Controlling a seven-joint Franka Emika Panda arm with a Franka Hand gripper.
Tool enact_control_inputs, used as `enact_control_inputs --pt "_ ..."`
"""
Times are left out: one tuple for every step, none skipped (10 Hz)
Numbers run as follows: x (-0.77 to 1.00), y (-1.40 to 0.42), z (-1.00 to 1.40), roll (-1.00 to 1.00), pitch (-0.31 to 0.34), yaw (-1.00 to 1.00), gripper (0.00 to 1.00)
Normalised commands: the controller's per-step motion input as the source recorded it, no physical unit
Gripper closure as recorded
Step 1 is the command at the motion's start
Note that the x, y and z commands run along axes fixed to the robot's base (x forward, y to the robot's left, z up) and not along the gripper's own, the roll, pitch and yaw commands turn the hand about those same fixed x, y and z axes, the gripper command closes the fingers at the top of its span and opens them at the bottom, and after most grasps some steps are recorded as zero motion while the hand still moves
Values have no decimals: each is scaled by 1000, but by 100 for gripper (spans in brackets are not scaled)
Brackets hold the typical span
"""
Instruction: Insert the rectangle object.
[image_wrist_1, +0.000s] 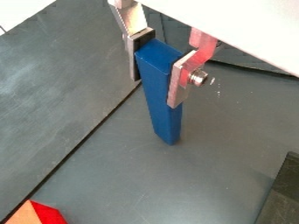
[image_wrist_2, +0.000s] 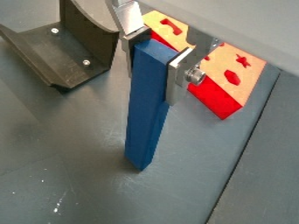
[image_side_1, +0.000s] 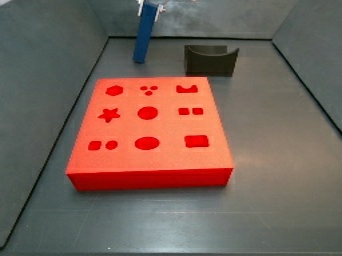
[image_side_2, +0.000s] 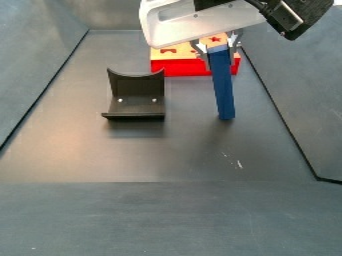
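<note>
My gripper (image_wrist_2: 153, 63) is shut on the top end of the blue rectangle object (image_wrist_2: 146, 114). It holds the bar upright, with the lower end at or just above the grey floor. Both wrist views show the silver fingers (image_wrist_1: 179, 80) pressing the bar's two sides. In a side view the bar (image_side_2: 222, 85) hangs under the gripper (image_side_2: 214, 45), just in front of the red block (image_side_2: 174, 66). In the opposite side view the bar (image_side_1: 144, 35) is behind the red block (image_side_1: 147, 130), whose top has several shaped holes.
The fixture (image_side_2: 134, 97) stands on the floor beside the bar, apart from it; it also shows in a wrist view (image_wrist_2: 59, 52) and a side view (image_side_1: 211, 58). Dark walls (image_side_1: 54, 90) enclose the floor.
</note>
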Motion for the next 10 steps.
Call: enact_control_inputs --pt "334 -1000 0 0 0 0 100" --pt "814 269 -474 -57 89 151 100" --pt "-220 883 143 0 66 297 100" --pt "0 -749 706 219 -60 91 100" --pt "1000 -351 0 -14 70 0 100" --pt "-106 903 -163 -50 10 49 100" --pt "-306 549 -117 -4 0 43 100" --pt "-440 460 -180 -47 -4 -91 100" --pt "-60 51 0 4 0 -37 100" --pt "-31 0 0 0 -1 0 100"
